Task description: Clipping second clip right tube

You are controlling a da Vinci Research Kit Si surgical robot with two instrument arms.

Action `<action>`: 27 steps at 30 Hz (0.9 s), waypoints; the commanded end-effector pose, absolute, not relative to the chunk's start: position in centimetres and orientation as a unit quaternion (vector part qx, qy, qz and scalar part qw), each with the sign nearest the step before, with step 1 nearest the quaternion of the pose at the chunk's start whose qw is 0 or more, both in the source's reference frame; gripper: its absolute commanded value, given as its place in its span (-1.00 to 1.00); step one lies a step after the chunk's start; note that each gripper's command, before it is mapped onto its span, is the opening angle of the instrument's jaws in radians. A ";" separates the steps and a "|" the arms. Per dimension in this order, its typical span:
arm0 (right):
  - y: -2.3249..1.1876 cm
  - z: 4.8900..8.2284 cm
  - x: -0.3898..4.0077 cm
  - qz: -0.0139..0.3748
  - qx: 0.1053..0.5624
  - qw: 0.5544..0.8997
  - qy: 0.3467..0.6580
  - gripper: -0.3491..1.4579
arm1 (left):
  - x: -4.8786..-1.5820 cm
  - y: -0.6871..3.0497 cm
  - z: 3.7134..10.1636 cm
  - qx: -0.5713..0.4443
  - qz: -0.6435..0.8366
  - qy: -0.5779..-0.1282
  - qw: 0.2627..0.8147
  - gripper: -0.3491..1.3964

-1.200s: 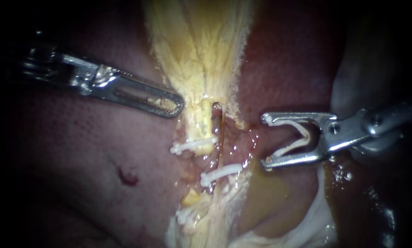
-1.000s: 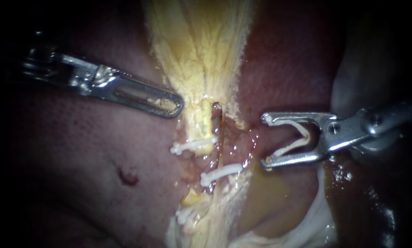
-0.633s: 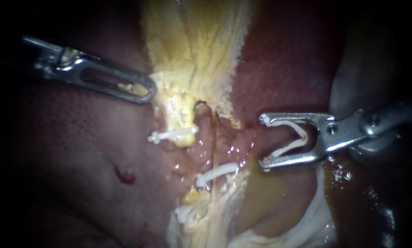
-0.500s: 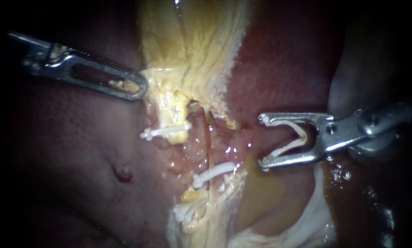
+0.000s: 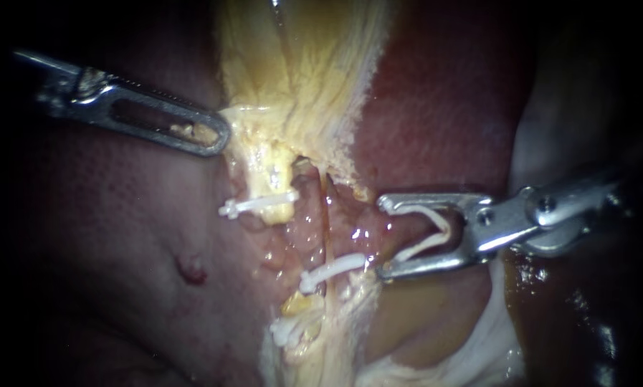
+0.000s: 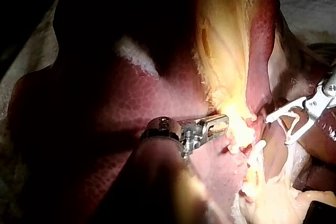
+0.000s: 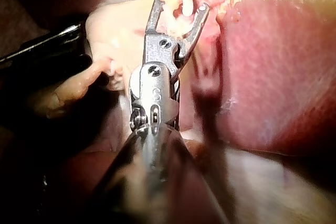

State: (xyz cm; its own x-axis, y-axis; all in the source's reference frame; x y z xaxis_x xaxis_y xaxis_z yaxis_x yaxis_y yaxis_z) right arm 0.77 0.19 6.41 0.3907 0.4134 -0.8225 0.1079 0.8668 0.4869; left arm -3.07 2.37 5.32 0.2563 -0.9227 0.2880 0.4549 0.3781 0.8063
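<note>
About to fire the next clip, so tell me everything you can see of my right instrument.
The right instrument is shiny metal: a shaft from the right, a riveted hinge, two slim jaws with hooked tips. The jaws stand wide apart, holding a white clip bent in an open V. Their tips reach glistening tissue beside the tube, the lower tip close to a closed clip on it. The tube is not yet between them.

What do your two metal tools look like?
Both are shiny silver metal. My left instrument ends in long, rounded jaws with a slot down the middle. My right instrument has thin jaws forked like a little Y, with round pins at the hinge.
</note>
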 end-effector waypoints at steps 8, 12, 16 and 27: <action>0.10 6.78 1.00 0.125 0.272 0.791 0.533 -0.06 | -3.07 2.37 5.32 0.301 -0.470 -0.389 0.733 -1.00; 0.09 6.95 1.10 0.136 0.282 0.789 0.529 -0.06 | -3.07 2.37 5.32 0.301 -0.470 -0.389 0.733 -1.00; 0.08 7.09 1.16 0.143 0.287 0.788 0.525 -0.06 | -3.08 2.37 5.33 0.300 -0.470 -0.389 0.733 -1.00; 0.06 7.20 1.35 0.146 0.314 0.778 0.524 -0.06 | -3.09 2.36 5.34 0.300 -0.470 -0.389 0.733 -1.00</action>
State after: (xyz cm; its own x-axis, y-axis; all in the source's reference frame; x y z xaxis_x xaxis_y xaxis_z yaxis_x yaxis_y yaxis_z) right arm 1.36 0.07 7.20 0.4063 0.5605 -0.7216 0.1058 0.7556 0.6464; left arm -3.09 2.36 5.34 0.2558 -0.9226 0.2887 0.4557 0.3784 0.8057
